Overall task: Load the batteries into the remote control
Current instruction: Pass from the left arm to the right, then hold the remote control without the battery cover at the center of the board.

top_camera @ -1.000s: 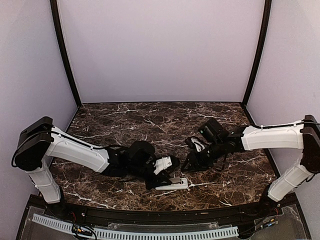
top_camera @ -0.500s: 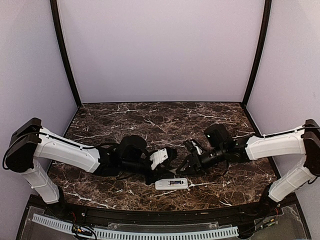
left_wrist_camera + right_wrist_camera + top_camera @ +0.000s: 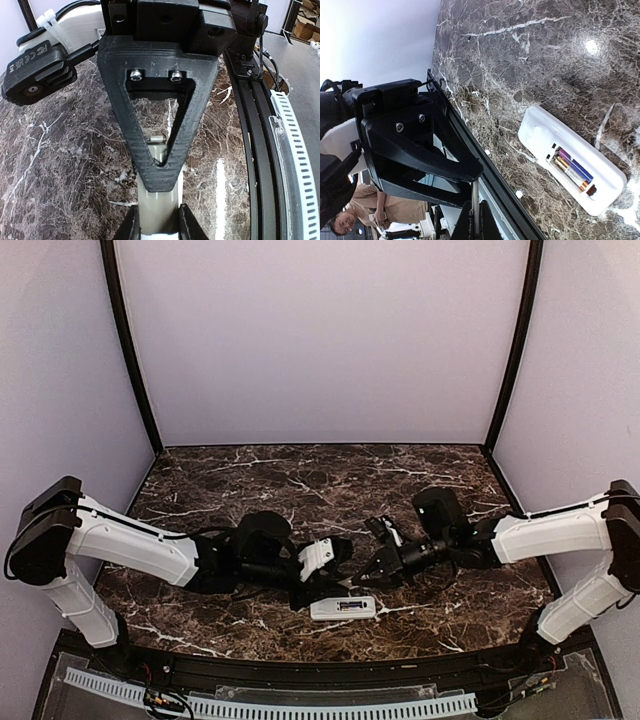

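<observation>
Remote control (image 3: pixel 343 608): lay flat and back-up at 6 o'clock on the surface (image 3: pixel 250 480), close to the near edge, gripped by neither arm as far as the top view showed.
Long axis: ran 9 to 3 o'clock in the top view, the 3 o'clock end a shade farther back.
Batteries (image 3: pixel 574 172): sat side by side in the open compartment (image 3: pixel 554 154), lengthwise along that same axis, purple and gold labels up.
Left fingers (image 3: pixel 131 229): hovered at 10 o'clock of the remote control, closed narrow on the long edges of a pale flat piece (image 3: pixel 158 210) with a small tab at its far end; probably the cover, not certain.
Right fingers (image 3: pixel 465 227): hung at 1 o'clock of the remote control, drawn nearly together; thin pale line in the gap, impossible to tell what.
Step in hand: judged as closing up, loading itself looking done.
Doing it well: called for holding the pale flat piece level, turning its length onto the 9-to-3 line, and leading tab-end first. Also called for steadying the remote control from the 9 o'clock end against skidding on slick marble, then pressing lightly.
</observation>
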Robot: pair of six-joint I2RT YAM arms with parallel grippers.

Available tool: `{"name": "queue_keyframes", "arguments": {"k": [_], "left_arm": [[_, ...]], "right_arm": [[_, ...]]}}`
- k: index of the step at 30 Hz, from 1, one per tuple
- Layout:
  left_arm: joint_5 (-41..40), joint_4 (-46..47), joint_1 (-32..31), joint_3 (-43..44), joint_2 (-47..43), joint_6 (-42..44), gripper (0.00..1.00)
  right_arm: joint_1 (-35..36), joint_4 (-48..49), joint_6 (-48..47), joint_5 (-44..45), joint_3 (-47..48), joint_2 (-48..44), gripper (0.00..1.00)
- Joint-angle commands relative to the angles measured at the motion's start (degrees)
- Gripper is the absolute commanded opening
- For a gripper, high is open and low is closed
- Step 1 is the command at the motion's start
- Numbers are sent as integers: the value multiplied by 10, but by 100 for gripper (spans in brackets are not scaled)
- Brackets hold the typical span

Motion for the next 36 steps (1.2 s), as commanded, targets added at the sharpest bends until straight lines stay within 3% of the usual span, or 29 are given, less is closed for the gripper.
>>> {"name": "queue_keyframes", "arguments": {"k": [1, 2, 4, 6, 10, 12, 20, 24, 31, 36], "left_arm": [[10, 3, -2, -8, -17, 6, 0], [9, 0, -2, -8, -16, 5, 2], [3, -12, -2, -7, -15, -1, 39], [-7, -35, -2, -9, -14, -7, 58], [-35, -91, -2, -23, -2, -21, 77], [-46, -114, -2, -26, 10, -27, 79], [-79, -126, -1, -5, 74, -1, 81], [-69, -131, -1, 8, 103, -10, 77], [-8, -135, -2, -10, 92, -67, 48], [-11, -136, -17, -43, 67, -111, 37]], "right_arm": [[-4, 23, 8, -3, -13, -12, 0], [-5, 23, 10, -3, -14, -15, 0], [-7, 14, 10, 2, -15, -20, 0], [-11, -6, 4, 13, -15, -28, 0], [-21, -34, -6, 37, -24, -44, 0], [-24, -41, -14, 47, -26, -44, 0], [-26, -50, -57, 49, -16, -8, 0], [-27, -50, -73, 45, -17, 5, 0], [-27, -36, -92, 39, -24, 33, 0], [-27, -20, -106, 27, -20, 54, 0]]}}
